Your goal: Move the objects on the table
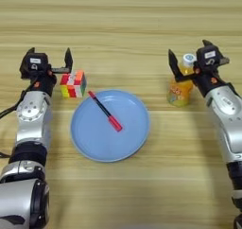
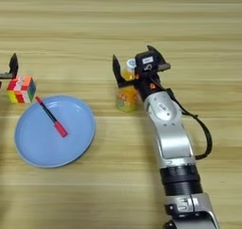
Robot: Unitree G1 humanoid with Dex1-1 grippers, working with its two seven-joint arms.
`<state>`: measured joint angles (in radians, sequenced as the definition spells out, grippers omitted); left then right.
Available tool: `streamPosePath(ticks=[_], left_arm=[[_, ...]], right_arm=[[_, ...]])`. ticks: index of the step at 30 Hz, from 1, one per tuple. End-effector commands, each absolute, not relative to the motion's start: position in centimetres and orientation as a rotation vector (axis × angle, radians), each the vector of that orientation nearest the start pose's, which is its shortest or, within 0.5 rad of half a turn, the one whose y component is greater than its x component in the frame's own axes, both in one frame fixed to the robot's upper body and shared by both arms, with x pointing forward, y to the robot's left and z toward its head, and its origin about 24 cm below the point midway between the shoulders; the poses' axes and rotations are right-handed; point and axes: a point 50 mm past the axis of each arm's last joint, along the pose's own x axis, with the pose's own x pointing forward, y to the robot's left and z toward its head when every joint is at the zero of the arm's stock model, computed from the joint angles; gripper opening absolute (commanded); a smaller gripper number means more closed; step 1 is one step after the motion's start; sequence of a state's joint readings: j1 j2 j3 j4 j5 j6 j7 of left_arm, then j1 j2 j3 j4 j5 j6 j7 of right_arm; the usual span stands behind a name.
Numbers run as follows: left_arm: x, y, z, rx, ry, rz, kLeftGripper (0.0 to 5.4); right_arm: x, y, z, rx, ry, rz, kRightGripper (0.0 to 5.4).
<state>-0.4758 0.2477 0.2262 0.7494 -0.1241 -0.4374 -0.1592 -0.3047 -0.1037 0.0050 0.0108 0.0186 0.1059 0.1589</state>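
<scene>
A slim black pen with a red cap lies diagonally on a light blue plate at the table's middle. An orange-drink bottle with a white cap stands upright to the right of the plate. My right gripper is open and straddles the bottle's top, one finger on its left side and the other to the right of the cap. At the far left my left gripper is open, just behind a colourful puzzle cube. The wooden table carries everything.
The cube sits close to the plate's upper left rim. Bare wood stretches across the back of the table and in front of the plate. Both forearms reach in from the near edge along the sides.
</scene>
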Motion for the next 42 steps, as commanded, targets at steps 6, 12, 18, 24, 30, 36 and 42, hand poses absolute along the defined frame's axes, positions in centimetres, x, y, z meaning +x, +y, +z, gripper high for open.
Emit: streamPosePath(ticks=[6, 12, 18, 24, 30, 36, 42], left_arm=[[32.9, 23.2, 6.2, 0.067, -0.168, 0.056, 5.40], [33.0, 23.1, 6.0, 0.083, -0.144, 0.051, 5.40], [33.0, 23.1, 5.9, 0.082, -0.133, 0.054, 5.40], [33.0, 23.1, 5.9, 0.081, -0.130, 0.055, 5.40], [33.0, 23.2, 5.8, 0.079, -0.129, 0.057, 5.40], [33.0, 23.2, 5.8, 0.078, -0.130, 0.059, 5.40], [33.0, 23.2, 5.8, 0.076, -0.131, 0.059, 5.40]], right_arm=[[30.8, -14.4, 9.1, -0.089, -0.064, 0.207, 5.35], [30.7, -14.0, 8.2, -0.089, -0.024, 0.235, 5.35], [30.7, -13.8, 7.7, -0.073, 0.007, 0.251, 5.35], [30.8, -14.0, 7.4, -0.074, 0.021, 0.246, 5.35], [30.9, -14.0, 7.3, -0.074, 0.030, 0.249, 5.17], [30.9, -14.1, 7.2, -0.072, 0.035, 0.246, 4.50], [30.9, -14.0, 7.1, -0.069, 0.043, 0.257, 3.82]])
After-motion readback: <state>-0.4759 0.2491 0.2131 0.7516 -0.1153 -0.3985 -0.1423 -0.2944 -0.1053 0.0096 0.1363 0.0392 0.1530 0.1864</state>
